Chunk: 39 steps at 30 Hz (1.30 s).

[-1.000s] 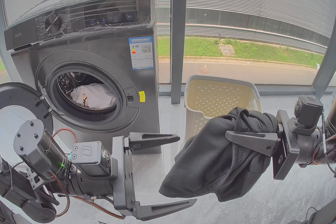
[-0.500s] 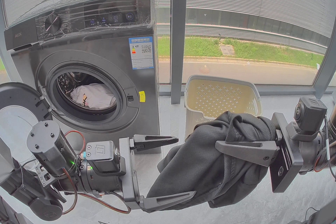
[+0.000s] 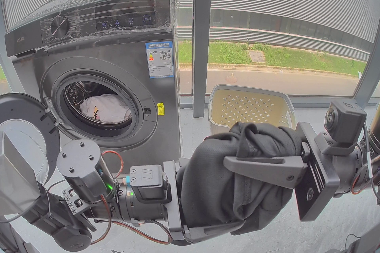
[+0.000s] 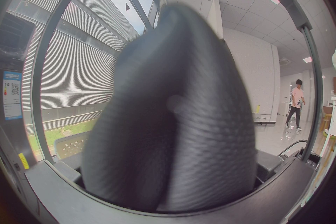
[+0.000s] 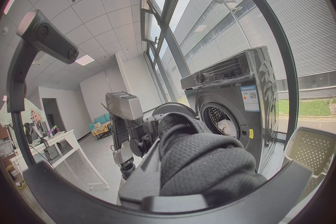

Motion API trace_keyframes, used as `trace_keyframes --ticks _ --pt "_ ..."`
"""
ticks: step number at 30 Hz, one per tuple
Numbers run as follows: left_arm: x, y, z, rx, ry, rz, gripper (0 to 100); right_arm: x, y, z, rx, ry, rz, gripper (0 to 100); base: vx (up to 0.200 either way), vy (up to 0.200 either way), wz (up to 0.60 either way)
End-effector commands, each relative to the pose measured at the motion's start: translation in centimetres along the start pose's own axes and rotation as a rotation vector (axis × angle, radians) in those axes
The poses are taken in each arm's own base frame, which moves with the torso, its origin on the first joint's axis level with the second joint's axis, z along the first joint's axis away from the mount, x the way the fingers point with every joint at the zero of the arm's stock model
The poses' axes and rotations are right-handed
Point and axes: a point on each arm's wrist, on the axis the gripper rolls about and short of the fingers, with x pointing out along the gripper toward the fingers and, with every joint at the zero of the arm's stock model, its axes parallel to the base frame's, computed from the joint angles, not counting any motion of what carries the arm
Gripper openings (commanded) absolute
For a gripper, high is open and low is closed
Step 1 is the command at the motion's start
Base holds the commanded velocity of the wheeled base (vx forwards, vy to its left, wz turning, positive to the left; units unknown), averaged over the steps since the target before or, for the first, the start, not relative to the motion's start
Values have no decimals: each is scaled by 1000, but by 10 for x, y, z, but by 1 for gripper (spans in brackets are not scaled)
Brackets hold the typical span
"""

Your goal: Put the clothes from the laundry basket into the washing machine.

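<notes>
A black garment (image 3: 221, 186) hangs bunched in the air in front of the laundry basket (image 3: 253, 91). My right gripper (image 3: 237, 176) is shut on it from the right; one finger (image 3: 261, 168) lies across the cloth. My left gripper (image 3: 215, 202) stands open from the left, with the garment between its spread fingers; the lower finger (image 3: 213, 231) runs under the cloth. The cloth (image 4: 175, 112) bulks close in the left wrist view and shows in the right wrist view as the black garment (image 5: 203, 161). The washing machine (image 3: 99, 48) stands at the left, door (image 3: 23, 131) swung open, a white garment (image 3: 105, 107) in the drum.
The cream basket stands against the window, right of the machine (image 5: 238, 95), its visible inside bare. A grey window post (image 3: 202, 28) rises between them. Pale tiled floor (image 3: 194, 135) lies in front. A white table (image 5: 66, 140) stands far behind in the room.
My left arm has moved right until its open fingers enclose the black garment. My right gripper has carried the garment slightly left and up toward it.
</notes>
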Motion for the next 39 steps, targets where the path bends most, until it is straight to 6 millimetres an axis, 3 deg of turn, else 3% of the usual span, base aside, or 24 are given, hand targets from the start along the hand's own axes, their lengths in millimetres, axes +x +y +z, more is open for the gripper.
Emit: trace_keyframes --ticks 1,7,14,18,19,39 --pt "15 -10 -9 -25 20 -62 100 17 -4 3 1 1 14 0 0 0 0" --pt "23 -2 -22 -41 44 -53 100 25 -1 7 3 -10 29 0 0 0 0" --pt "43 18 -12 6 -26 -1 100 24 1 7 18 -11 31 0 0 0 0" --pt "44 18 -12 5 -29 0 100 24 1 8 29 -15 19 0 0 0 0" --pt "44 18 -13 0 -24 0 0 24 1 8 31 -16 20 0 0 0 0" --pt "44 18 -9 -4 -38 5 0 21 1 11 33 -29 15 0 0 0 0"
